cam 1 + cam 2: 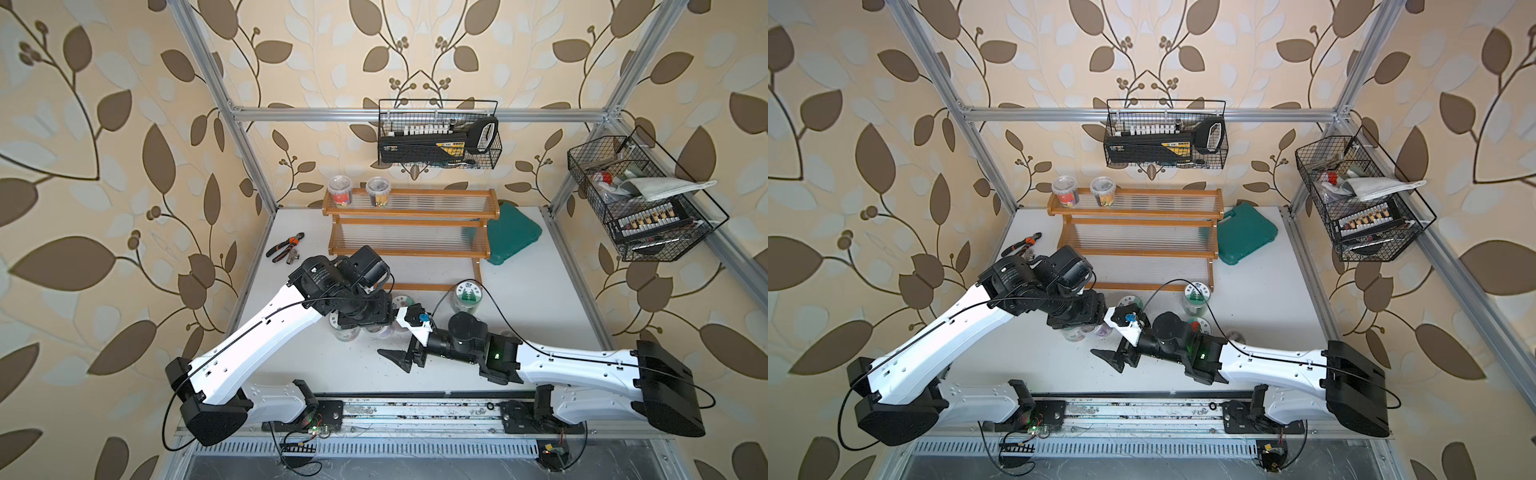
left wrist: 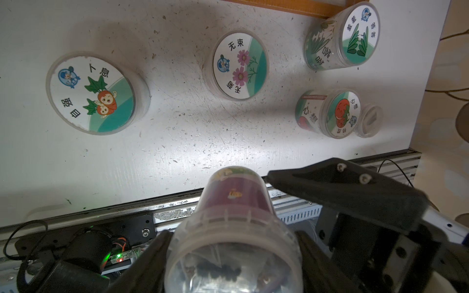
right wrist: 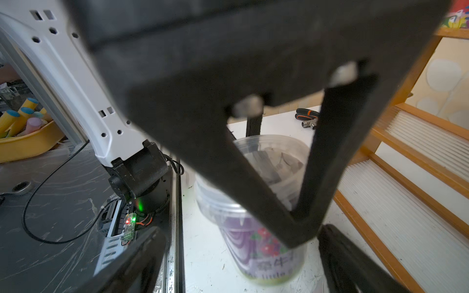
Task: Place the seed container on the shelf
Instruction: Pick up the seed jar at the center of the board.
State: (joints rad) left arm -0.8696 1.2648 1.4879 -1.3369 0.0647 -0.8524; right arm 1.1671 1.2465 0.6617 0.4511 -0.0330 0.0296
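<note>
The left pincer pinches the seed container (purple label); right pincer gapes wide.

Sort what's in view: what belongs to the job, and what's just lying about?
Job: purple jar, left gripper holding it, shelf.
Lying about: pliers, green case, wire baskets, table jars.

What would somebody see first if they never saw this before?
Probably the two white robot arms meeting mid-table, where the left gripper clasps a clear seed container with a purple label. Then the stepped wooden shelf at the back, with two jars on its top tier, and the cartoon-lidded jars on the table.
</note>
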